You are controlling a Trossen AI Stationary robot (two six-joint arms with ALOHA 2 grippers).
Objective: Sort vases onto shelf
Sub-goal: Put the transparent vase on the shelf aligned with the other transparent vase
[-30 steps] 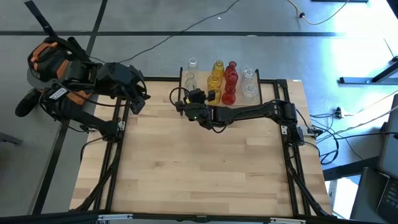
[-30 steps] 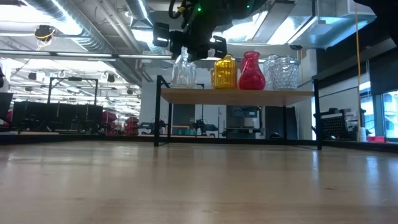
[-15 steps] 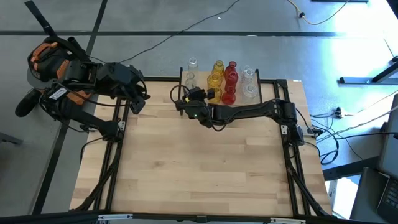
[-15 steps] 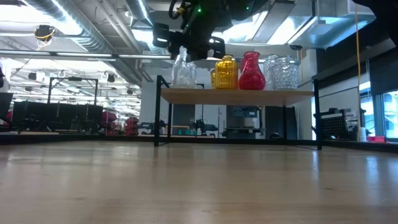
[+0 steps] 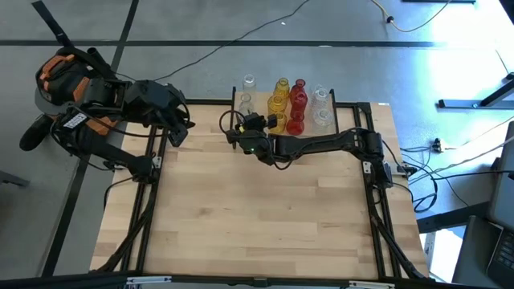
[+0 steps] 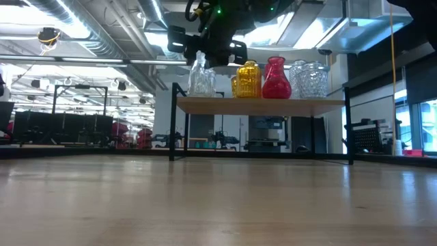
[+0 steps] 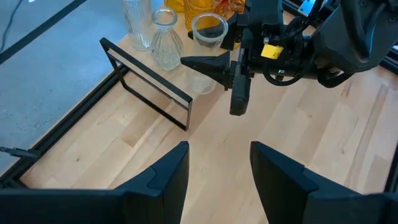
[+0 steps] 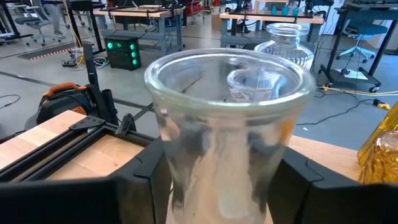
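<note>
Yellow, red and clear glass vases (image 5: 299, 103) stand in rows on the small wooden shelf (image 6: 259, 105) at the table's far edge. A wide-mouthed clear vase (image 8: 227, 124) stands on its base at the shelf's left end (image 6: 200, 76). My right gripper (image 8: 221, 186) reaches there from the right, open, one finger on each side of that vase. My left gripper (image 7: 219, 155) hangs open and holds nothing above the table's far left corner (image 5: 178, 132). My right gripper's fingers (image 8: 149, 180) flank the clear vase's body below its rim (image 8: 186, 155). They come about level from the table's right. The vase stands upright on the shelf board. Whether the fingers still touch the glass, I cannot tell.
A ribbed clear vase (image 8: 287, 43) stands close behind the flanked one, and a yellow vase (image 8: 382, 155) stands beside it. The shelf's black frame (image 7: 152, 93) rises at its left end. Bare tabletop (image 5: 257, 209) spreads toward the near edge.
My right gripper's fingers have drawn a little apart around the clear vase, which stays upright on the shelf. The arm has kept its place.
</note>
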